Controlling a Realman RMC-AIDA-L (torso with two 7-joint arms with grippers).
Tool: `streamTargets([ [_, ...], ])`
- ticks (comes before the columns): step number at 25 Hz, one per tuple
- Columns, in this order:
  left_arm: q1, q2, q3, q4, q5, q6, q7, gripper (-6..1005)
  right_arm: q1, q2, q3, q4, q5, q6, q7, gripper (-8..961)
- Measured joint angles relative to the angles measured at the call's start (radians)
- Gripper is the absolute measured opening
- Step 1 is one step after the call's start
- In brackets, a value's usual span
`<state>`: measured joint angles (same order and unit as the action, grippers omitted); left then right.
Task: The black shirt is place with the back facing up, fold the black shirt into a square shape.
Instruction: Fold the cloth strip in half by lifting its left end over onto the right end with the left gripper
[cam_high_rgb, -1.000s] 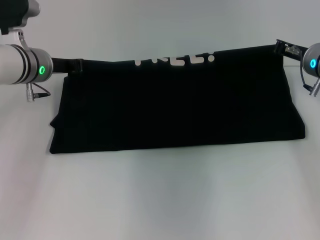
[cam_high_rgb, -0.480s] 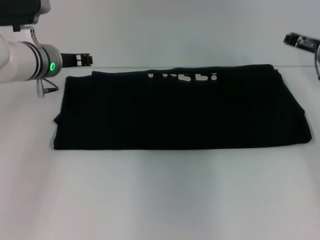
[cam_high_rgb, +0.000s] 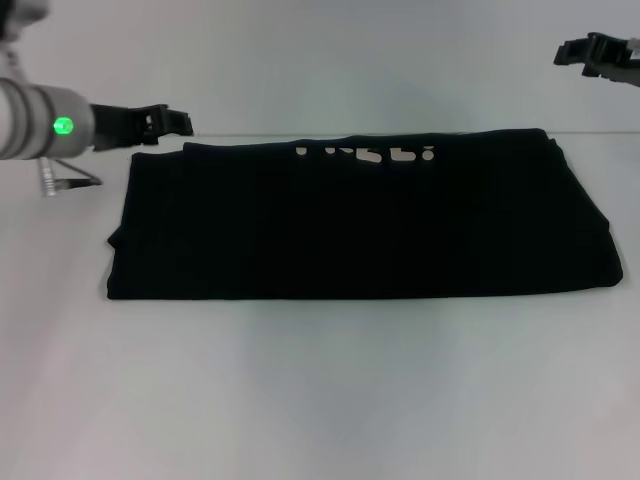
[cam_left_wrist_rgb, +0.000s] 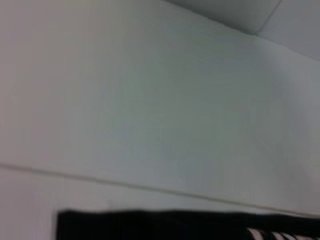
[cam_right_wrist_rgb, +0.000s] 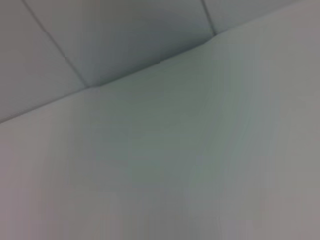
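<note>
The black shirt (cam_high_rgb: 360, 225) lies flat on the white table (cam_high_rgb: 320, 400), folded into a wide band. Part of its white print (cam_high_rgb: 365, 153) peeks out along the far edge. My left gripper (cam_high_rgb: 175, 122) hovers open just beyond the shirt's far left corner, holding nothing. My right gripper (cam_high_rgb: 572, 52) hangs open high above and beyond the far right corner, well apart from the cloth. In the left wrist view a strip of the black shirt (cam_left_wrist_rgb: 175, 225) shows with a bit of the print (cam_left_wrist_rgb: 280, 234). The right wrist view shows no shirt.
The white table stretches bare in front of the shirt and to both sides. A pale wall (cam_high_rgb: 330, 60) rises behind the table's far edge.
Both grippers have let go of the shirt's far edge and pulled up and away. The raised edge has dropped, and the shirt now lies flat.
</note>
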<state>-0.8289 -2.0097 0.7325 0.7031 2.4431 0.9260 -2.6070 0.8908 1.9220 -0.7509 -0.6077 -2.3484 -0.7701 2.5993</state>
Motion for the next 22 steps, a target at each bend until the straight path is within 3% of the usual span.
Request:
streamTargets([
  [1, 0.0, 0.0, 0.0, 0.0, 0.0, 0.0, 0.0, 518, 0.0, 0.0, 0.0, 0.0, 0.0, 0.0, 0.0, 456],
  [4, 0.022, 0.032, -0.124, 0.003, -0.02, 0.182, 0.043, 526, -0.014, -0.014, 0.018, -0.042, -0.001, -0.122, 0.021, 463],
  [6, 0.039, 0.041, -0.2, 0.004, -0.018, 0.279, 0.075, 529, -0.021, -0.031, 0.054, -0.052, -0.002, -0.225, 0.023, 463],
  [10, 0.074, 0.051, -0.281, 0.011, -0.017, 0.421, 0.095, 527, -0.03, -0.042, 0.096, -0.061, -0.002, -0.321, 0.023, 463],
  [17, 0.132, 0.046, -0.327, 0.013, 0.029, 0.509, 0.089, 528, -0.057, -0.058, 0.165, -0.111, -0.001, -0.464, 0.036, 463],
  [22, 0.183, 0.036, -0.47, -0.02, 0.018, 0.562, 0.083, 527, -0.068, -0.061, 0.166, -0.119, 0.0, -0.469, 0.05, 463],
])
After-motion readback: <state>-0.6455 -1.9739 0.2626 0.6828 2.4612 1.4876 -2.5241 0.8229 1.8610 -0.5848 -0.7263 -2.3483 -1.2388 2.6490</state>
